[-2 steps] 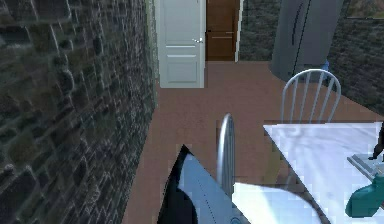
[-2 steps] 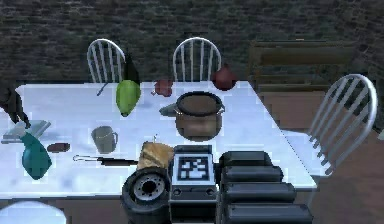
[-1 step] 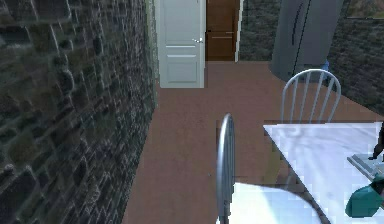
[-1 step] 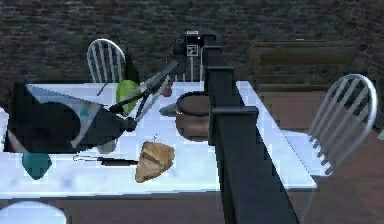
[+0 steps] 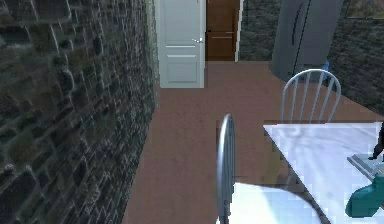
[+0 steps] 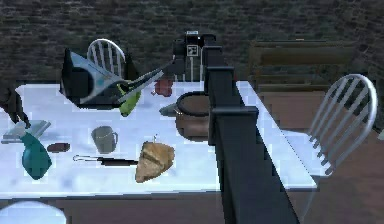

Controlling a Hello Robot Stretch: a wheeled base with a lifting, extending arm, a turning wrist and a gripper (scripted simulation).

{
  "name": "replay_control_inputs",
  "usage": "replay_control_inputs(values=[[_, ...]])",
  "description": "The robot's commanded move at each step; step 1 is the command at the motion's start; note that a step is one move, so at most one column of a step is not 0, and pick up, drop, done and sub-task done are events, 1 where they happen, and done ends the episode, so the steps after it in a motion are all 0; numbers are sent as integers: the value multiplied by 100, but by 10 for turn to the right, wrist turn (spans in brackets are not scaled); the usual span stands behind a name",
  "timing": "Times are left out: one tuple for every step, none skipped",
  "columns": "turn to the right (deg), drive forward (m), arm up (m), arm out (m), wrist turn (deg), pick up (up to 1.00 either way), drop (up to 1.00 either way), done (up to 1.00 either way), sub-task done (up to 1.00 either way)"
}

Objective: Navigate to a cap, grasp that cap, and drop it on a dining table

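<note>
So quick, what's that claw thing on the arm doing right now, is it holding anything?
Gripper: cannot tell whether it holds anything; things on the white table lie right behind its far end.

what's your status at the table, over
Arm out across the dining table; cannot tell if the pincer holds anything. Cannot tell which item is the cap. Brown pot right beside the arm, white chair on its other side.

forward: looks ahead, down toward far door (image 5: 182, 45) | arm side: near, over table (image 6: 200, 170) | shared: table's end
</note>
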Motion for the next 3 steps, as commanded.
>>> replay_control_inputs(values=[[0,0,-32,0,0,0,0,0,0],[0,0,0,0,0,0,100,0,0],[0,0,0,-10,0,0,0,0,0]])
